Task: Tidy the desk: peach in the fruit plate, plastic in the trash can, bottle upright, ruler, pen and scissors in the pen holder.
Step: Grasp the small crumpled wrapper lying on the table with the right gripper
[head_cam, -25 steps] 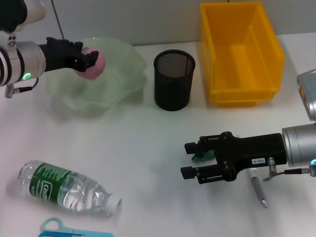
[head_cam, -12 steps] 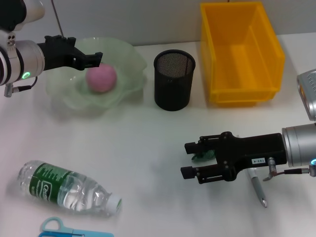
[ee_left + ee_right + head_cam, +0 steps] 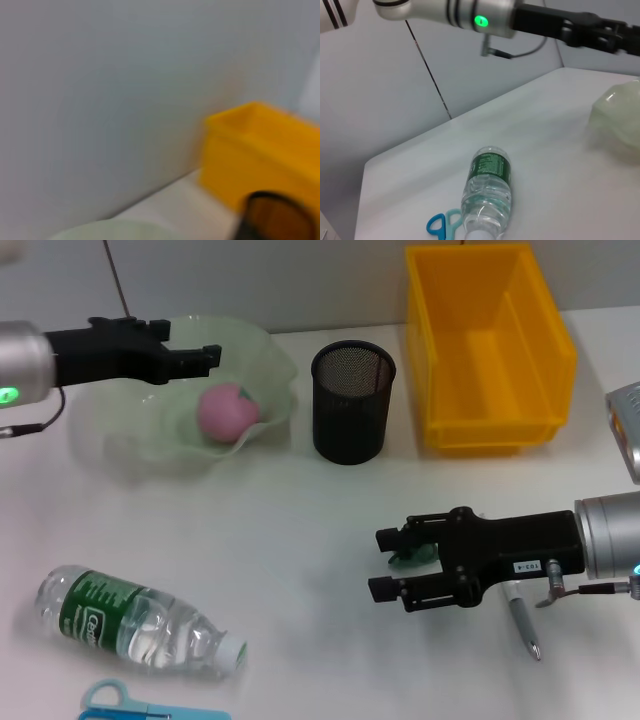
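Observation:
A pink peach (image 3: pixel 225 412) lies in the pale green fruit plate (image 3: pixel 131 443) at the back left. My left gripper (image 3: pixel 190 344) hovers open over the plate's far side, apart from the peach. My right gripper (image 3: pixel 386 564) stands open low over the table at right, with a small green plastic scrap (image 3: pixel 404 559) beneath it. A pen (image 3: pixel 522 618) lies partly under that arm. The bottle (image 3: pixel 135 622) (image 3: pixel 488 192) lies on its side at front left, with blue scissors (image 3: pixel 118 702) (image 3: pixel 441 224) in front of it. The black mesh pen holder (image 3: pixel 352 400) stands at the back centre. The ruler is out of view.
A yellow bin (image 3: pixel 489 346) (image 3: pixel 265 150) stands open-topped at the back right, next to the pen holder (image 3: pixel 274 216). The left arm (image 3: pixel 555 22) crosses the top of the right wrist view, above the plate (image 3: pixel 619 116). Bare white table lies between the plate and my right gripper.
The peach has left my left gripper and rolled to the right side of the plate. The left gripper has opened and risen. The right arm has stayed put.

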Tool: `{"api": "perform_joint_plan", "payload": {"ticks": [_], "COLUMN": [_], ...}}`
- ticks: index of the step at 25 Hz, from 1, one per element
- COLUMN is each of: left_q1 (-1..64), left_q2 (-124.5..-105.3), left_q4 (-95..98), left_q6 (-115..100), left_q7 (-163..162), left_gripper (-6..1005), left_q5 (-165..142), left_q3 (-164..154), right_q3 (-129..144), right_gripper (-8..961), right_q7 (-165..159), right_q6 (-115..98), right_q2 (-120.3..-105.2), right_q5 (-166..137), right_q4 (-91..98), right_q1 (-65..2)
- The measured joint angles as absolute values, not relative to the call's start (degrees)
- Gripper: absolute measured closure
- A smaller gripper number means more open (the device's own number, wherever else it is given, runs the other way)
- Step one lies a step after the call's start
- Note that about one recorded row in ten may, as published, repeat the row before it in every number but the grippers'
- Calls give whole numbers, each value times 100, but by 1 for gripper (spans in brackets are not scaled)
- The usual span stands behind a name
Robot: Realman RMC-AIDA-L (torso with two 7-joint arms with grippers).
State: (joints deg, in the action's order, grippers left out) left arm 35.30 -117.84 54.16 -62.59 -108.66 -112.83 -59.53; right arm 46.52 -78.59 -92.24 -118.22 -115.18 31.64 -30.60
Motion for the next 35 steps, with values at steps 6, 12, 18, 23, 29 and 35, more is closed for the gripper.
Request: {"api": "perform_joint_plan", "payload": {"ticks": [6, 12, 18, 23, 29, 35], "left_q1": [3352, 3185, 2884, 2847, 2845, 2842], "left_q2": [-11582, -11495, -11606, -11598, -11591, -11609], "left_q4": [5248, 4586, 4262, 4036, 3972, 3955], "left_q6": [-8636, -9807, -9948, -9899, -9840, -9614], "left_q7": [-10294, -9275, -8136, -7916, -7889, -7798], "left_gripper": [175, 178, 181, 183, 186, 188], "left_q5": [-10885, -10870, -10881, -10887, -10888, -10921], "left_q3": [-5048, -5021, -5033, -5010, -5004, -5064], "right_q3": [4627, 4628, 4678, 4703, 5209, 5950], "right_gripper": [223, 224, 223, 223, 223, 224], "right_q7": [-7950, -8217, -8710, -9793, -10845, -11010], "right_q6": [-9355, -9547, -9795, -10266, -10541, -10274], "right_q2": [-11769, -11688, -11587, -11567, -11580, -11700], "right_q5": [-11484, -11515, -11561, -12058, -12957, -13906], "right_q4": [3207, 3418, 3986, 4999, 5981, 6217], "right_q1": [-3035, -3032, -3029, -3297, -3966, -4432]}}
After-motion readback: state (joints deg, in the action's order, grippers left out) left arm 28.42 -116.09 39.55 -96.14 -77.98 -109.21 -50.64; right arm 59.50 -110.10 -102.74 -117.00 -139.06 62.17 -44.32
